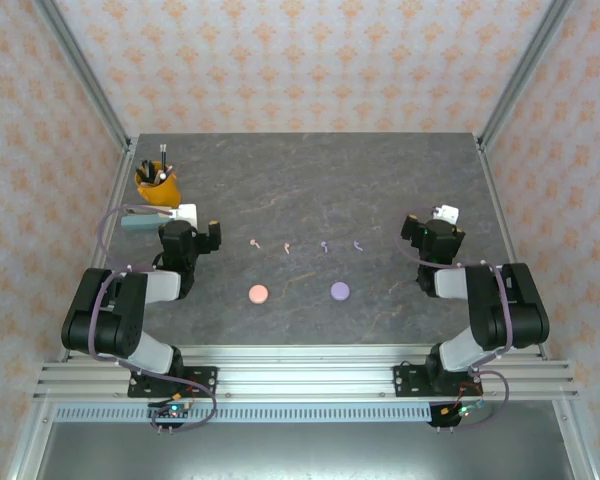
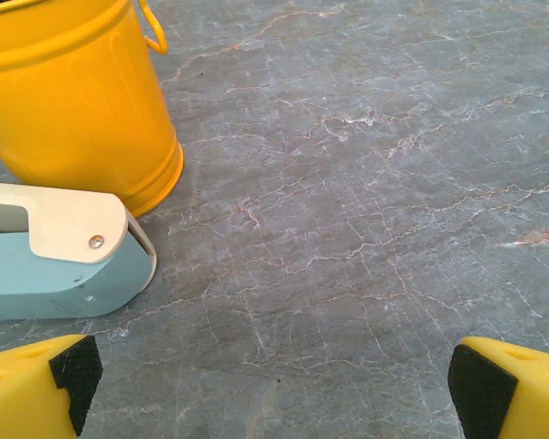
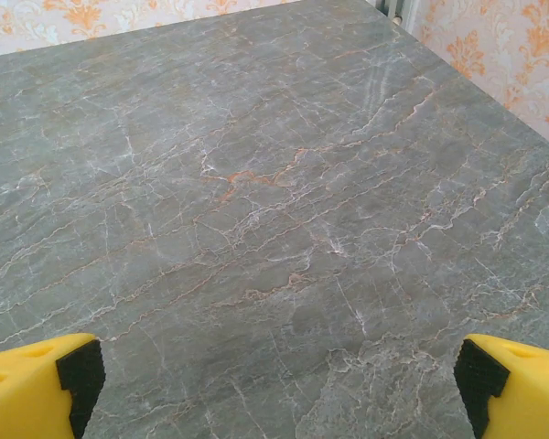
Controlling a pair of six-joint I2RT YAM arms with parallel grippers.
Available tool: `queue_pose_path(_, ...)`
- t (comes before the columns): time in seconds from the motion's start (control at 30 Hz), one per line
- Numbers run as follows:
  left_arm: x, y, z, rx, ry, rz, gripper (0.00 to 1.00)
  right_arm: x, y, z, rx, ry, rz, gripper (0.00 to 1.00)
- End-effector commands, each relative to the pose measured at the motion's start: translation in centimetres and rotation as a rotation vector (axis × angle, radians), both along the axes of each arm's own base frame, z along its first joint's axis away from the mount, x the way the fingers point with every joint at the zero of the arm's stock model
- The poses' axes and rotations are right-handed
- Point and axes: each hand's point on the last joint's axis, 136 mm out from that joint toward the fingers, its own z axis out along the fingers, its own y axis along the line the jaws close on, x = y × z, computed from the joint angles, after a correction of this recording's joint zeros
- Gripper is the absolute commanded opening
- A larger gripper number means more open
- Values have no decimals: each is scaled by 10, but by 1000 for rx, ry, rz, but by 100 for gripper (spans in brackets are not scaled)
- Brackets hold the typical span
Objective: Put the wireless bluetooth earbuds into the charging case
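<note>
Marble table [image 1: 310, 180] bears four earbuds [image 1: 287, 245], two round cases [image 1: 258, 293]; both jaws gape wide.

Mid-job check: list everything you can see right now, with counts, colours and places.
pink earbuds: 2, pale pink, mid-table, left half of a row
lilac earbuds: 2, lilac, right half of that row
pink case: 1, pink, round, nearer the arms than the pink earbuds
lilac case: 1, lilac, round, nearer the arms than the lilac earbuds
bucket: 1, yellow, far left of the table
pens: count unclear, dark, standing in the bucket
stapler: 1, teal and cream, beside the bucket
table: 1, grey marbled
left end effector: 1, yellow with black pads, open, facing bucket and stapler
right end effector: 1, same colours, open, over the table's right side
</note>
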Motion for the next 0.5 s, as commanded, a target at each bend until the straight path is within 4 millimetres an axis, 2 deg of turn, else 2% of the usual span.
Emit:
queue_pose_path(0.0,8,2,15,-10,-51,5,100,4,1,8,-1,-24,14,99)
queue_pose_path(0.47,8,1,14,-11,-48,4,100,5,1,7,0,-17,15,99)
